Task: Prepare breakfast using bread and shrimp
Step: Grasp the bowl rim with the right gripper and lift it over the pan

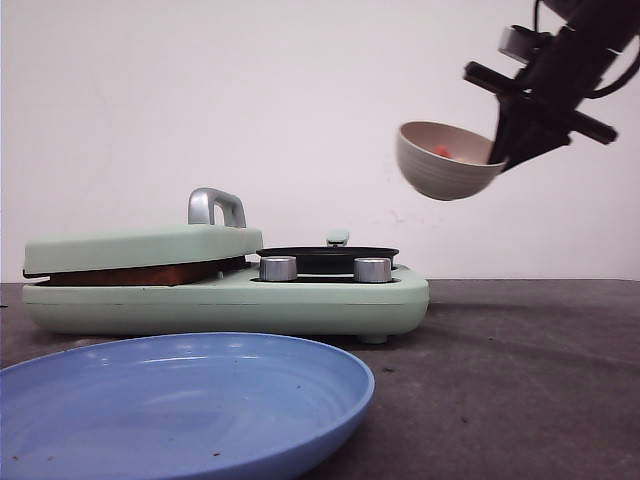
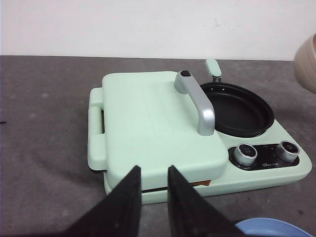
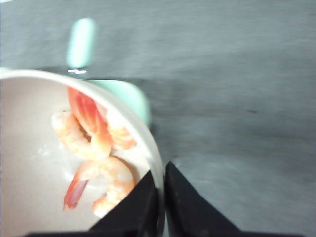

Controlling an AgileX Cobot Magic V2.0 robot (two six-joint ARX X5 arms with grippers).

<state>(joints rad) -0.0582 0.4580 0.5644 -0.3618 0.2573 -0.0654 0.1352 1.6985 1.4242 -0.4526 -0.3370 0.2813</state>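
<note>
Front view: the right gripper (image 1: 500, 150) pinches the rim of a bowl (image 1: 445, 165) in the air, right of the breakfast maker (image 1: 300, 300) near the bench's far edge, presumably to tip shrimp (image 1: 443, 152) into its pan (image 1: 327, 257).

Left wrist view: the left gripper (image 2: 154, 180) hangs released before the shut press lid (image 2: 153, 123); a brown edge of bread shows under it.

Right wrist view: fingers (image 3: 185, 202) clamp the wall; shrimp lie inside.
</note>
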